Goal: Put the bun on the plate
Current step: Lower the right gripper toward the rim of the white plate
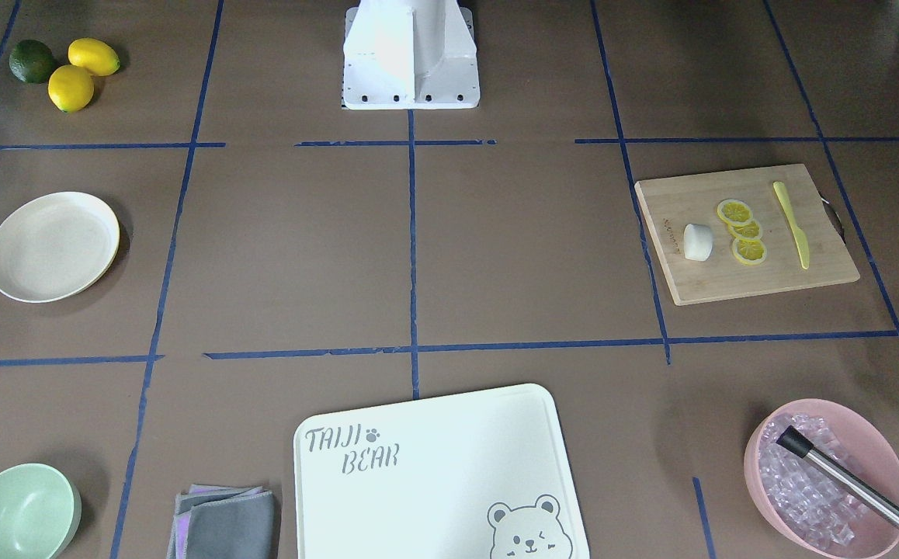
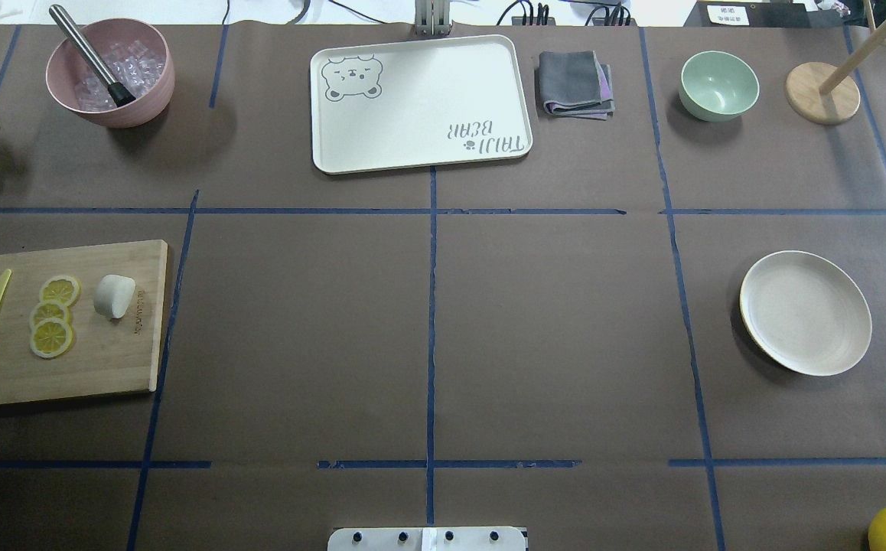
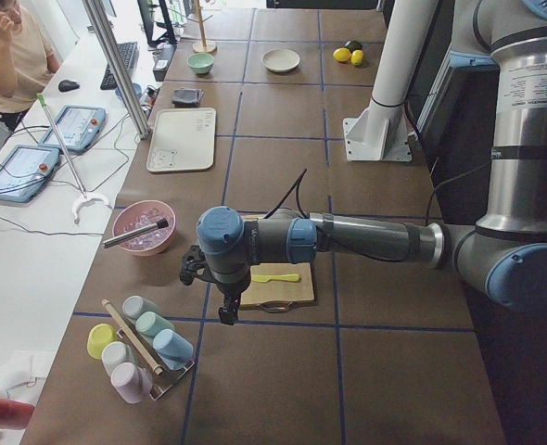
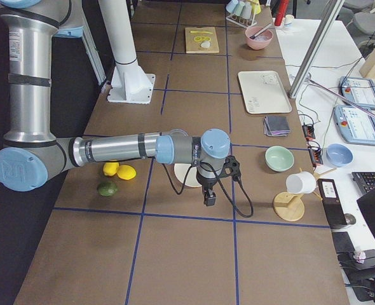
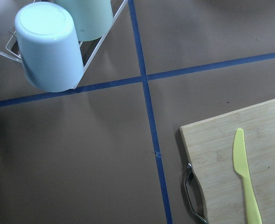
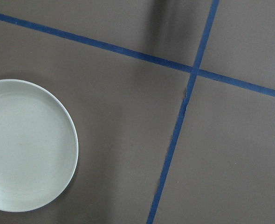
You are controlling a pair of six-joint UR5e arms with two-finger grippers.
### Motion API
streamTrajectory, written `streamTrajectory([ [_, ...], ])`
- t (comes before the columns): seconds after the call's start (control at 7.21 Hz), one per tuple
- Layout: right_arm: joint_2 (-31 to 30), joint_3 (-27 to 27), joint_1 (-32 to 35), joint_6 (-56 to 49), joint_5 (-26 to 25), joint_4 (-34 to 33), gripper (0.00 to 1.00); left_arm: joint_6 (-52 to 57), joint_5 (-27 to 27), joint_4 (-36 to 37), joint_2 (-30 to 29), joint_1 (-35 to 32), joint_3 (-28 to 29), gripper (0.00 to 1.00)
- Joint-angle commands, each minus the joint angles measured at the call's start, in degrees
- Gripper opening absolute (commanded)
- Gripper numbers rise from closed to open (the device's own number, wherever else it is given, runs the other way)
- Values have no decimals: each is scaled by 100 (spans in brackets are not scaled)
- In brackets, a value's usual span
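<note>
Bear-printed board (image 1: pixel 434 466) sits closest to the front camera, but it's not part of this job. The bun (image 1: pixel 696 241) lies on the wooden cutting board (image 1: pixel 729 283), just beside the lemon slices (image 1: pixel 748 230). The plate (image 1: pixel 52 247) is well apart from it, way over on the right arm's side.

The left gripper (image 3: pixel 227 313) and right gripper (image 4: pixel 208 198) only show side-on, so I can't tell if either is spread or closed.

Risk imo: the fingers snag a slice, or the smooth bun squirts out on the long carry.

Count: one bun, one plate, three slices, one knife (image 1: pixel 792 225), two lemons (image 1: pixel 71 88), one lime (image 1: pixel 31 60).
</note>
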Motion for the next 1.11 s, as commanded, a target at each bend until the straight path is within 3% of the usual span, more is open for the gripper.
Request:
streamTrajectory([
  [0.0, 35, -3, -13, 0, 0, 2, 100, 0, 0, 10, -16, 0, -17, 100],
  [0.42, 97, -12, -196, 602, 280, 263, 100, 0, 0, 28, 2, 9, 0, 100],
  [0.69, -78, -108, -897, 2433, 255, 1804, 100, 0, 0, 19, 2, 9, -9, 100],
  [0.97, -289, -597, -1601, 3940, 54, 3648, 100, 0, 0, 19, 2, 9, -17, 100],
])
